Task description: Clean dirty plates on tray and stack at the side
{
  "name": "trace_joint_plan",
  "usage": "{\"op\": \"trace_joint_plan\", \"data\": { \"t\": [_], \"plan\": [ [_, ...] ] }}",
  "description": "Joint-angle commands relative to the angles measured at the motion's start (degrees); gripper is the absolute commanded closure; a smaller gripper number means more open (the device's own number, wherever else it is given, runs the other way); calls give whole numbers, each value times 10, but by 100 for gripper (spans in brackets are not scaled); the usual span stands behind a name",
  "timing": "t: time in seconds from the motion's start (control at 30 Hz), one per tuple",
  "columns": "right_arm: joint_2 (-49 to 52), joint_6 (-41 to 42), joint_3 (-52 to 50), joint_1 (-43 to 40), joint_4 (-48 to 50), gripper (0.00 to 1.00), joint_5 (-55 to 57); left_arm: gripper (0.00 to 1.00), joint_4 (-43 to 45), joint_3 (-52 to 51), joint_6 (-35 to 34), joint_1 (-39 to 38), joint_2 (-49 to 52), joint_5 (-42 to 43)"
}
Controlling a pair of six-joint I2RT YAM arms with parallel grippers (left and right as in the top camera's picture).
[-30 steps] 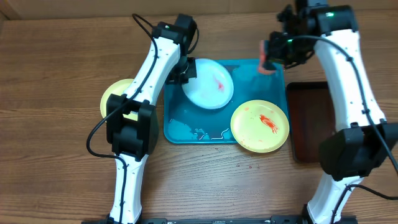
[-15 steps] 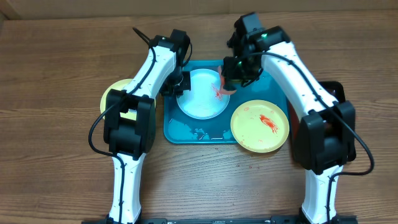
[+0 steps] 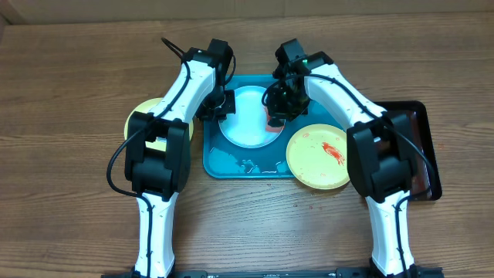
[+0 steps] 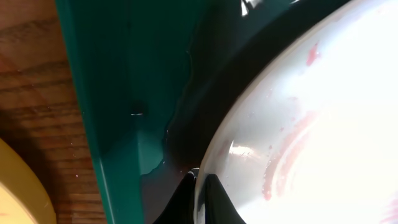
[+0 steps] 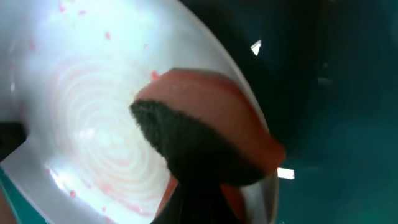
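A light blue plate (image 3: 245,117) with faint red smears lies in the turquoise tray (image 3: 218,164). My left gripper (image 3: 219,106) is shut on its left rim; in the left wrist view the jaws (image 4: 200,190) pinch the rim of the plate (image 4: 311,106) above the tray (image 4: 102,93). My right gripper (image 3: 279,102) is shut on a red sponge (image 3: 273,120) with a dark scrub face and presses it on the plate's right side. In the right wrist view the sponge (image 5: 205,134) lies on the plate (image 5: 87,106). A yellow-green plate (image 3: 323,156) with a red smear lies on the tray's right front.
A second yellow-green plate (image 3: 141,116) lies on the table left of the tray, partly hidden by my left arm; it also shows in the left wrist view (image 4: 18,186). A dark brown-red tray (image 3: 421,147) stands at the right. Water pools in the tray's front (image 3: 248,164).
My right gripper has moved left from the tray's far right corner and set the sponge on the blue plate. The red smear is fainter. My left gripper still holds the rim.
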Motion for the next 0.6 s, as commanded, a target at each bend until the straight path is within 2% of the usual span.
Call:
{"op": "trace_joint_plan", "data": {
  "t": [0.0, 0.33, 0.47, 0.57],
  "plan": [
    [32, 43, 0, 4, 17, 96, 2, 96, 1, -16, -5, -1, 3, 14],
    [47, 43, 0, 42, 104, 96, -64, 96, 4, -16, -3, -3, 3, 41],
    [47, 43, 1, 56, 78, 96, -60, 96, 4, -16, -3, -3, 3, 42],
    [46, 44, 6, 50, 24, 96, -52, 96, 3, -16, -3, -3, 3, 43]
  ]
}}
